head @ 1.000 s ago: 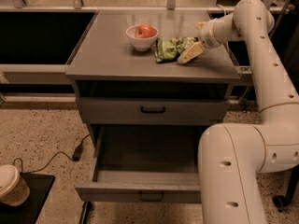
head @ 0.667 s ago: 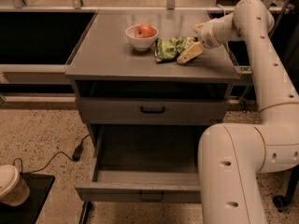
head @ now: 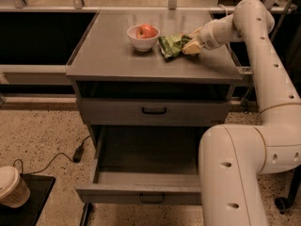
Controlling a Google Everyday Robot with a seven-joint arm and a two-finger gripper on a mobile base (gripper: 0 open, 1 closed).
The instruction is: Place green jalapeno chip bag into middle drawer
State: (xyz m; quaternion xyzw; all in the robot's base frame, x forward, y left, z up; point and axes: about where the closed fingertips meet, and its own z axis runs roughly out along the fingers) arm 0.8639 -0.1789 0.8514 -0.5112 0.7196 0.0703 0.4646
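The green jalapeno chip bag (head: 170, 45) lies flat on the grey cabinet top (head: 113, 55), just right of a white bowl. My gripper (head: 191, 46) is low over the cabinet top at the bag's right edge and touches or overlaps it. The white arm reaches in from the right. The middle drawer (head: 146, 180) is pulled out below, a deep grey tray with a small black bar handle on its front, and nothing shows inside it.
A white bowl with a red apple (head: 143, 35) stands left of the bag. The upper drawer front (head: 153, 111) is shut. My arm's large lower link (head: 230, 173) covers the open drawer's right side. A paper cup (head: 11, 186) is on a black surface and a cable (head: 70, 154) is on the floor at left.
My gripper has shifted slightly left, closer onto the bag's right edge. The bag has shifted and crumpled; the bowl and drawer have not moved.
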